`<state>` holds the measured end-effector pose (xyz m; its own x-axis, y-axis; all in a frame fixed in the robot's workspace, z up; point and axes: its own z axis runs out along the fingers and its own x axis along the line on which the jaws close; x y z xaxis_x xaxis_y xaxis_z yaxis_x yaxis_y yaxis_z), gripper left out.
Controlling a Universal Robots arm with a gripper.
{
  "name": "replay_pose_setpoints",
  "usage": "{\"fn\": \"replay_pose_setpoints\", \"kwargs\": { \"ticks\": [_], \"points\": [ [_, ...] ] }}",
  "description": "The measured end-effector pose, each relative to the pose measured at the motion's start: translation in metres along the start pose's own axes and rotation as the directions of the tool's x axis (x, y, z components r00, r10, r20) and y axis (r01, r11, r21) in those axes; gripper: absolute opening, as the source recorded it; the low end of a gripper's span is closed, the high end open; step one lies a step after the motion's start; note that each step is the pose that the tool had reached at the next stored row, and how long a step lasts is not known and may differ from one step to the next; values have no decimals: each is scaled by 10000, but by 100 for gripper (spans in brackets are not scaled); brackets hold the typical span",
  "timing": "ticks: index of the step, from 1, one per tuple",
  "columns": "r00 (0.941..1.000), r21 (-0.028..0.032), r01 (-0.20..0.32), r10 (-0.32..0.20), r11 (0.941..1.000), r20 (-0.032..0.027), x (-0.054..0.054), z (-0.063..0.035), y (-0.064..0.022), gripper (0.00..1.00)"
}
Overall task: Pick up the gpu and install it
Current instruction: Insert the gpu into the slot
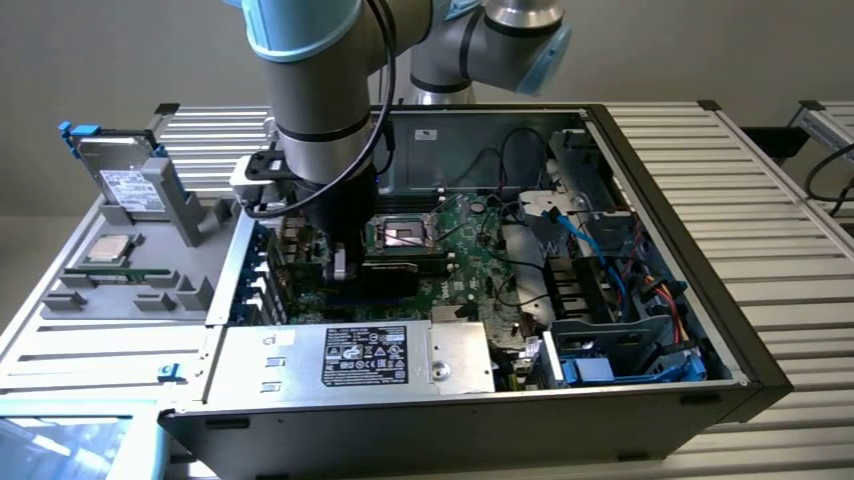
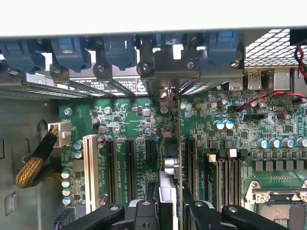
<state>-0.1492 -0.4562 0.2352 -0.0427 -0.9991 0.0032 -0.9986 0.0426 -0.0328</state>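
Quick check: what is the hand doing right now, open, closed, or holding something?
Hand: closed on the gpu, holding it edge-on above the slots of the green board inside the computer case.

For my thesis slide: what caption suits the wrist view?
Gripper holding the gpu edge-on above the motherboard expansion slots inside the open computer case.

One gpu (image 2: 169,158), one hard drive (image 1: 131,180), one computer case (image 1: 747,330).

Matt green gpu (image 2: 178,143) board; black plastic pincer (image 2: 170,211)
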Motion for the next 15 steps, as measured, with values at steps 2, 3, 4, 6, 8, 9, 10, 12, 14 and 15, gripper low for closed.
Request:
{"fn": "replay_pose_setpoints", "kwargs": {
  "ticks": [2, 3, 4, 6, 8, 9, 10, 12, 14, 15],
  "points": [
    [10000, 0, 26, -26, 10000, 8, 5, 1, -4, 29],
    [10000, 0, 37, -37, 10000, 10, 5, 1, -4, 29],
    [10000, 0, 46, -46, 10000, 10, 5, 1, -4, 29],
    [10000, 0, 61, -61, 10000, 11, 6, 1, -4, 29],
    [10000, -1, 76, -76, 10000, 11, 6, 0, -3, 29],
    [10000, 0, 86, -86, 10000, 12, 6, 1, -3, 29],
    [10000, 0, 92, -92, 10000, 12, 7, 1, -4, 29],
    [10000, -2, 95, -95, 10000, 12, 7, 1, -7, 29],
    [10000, -1, 95, -95, 10000, 12, 7, 1, -7, 29],
    [10000, -2, 97, -97, 10000, 11, 7, 1, -7, 29]
  ]
}}
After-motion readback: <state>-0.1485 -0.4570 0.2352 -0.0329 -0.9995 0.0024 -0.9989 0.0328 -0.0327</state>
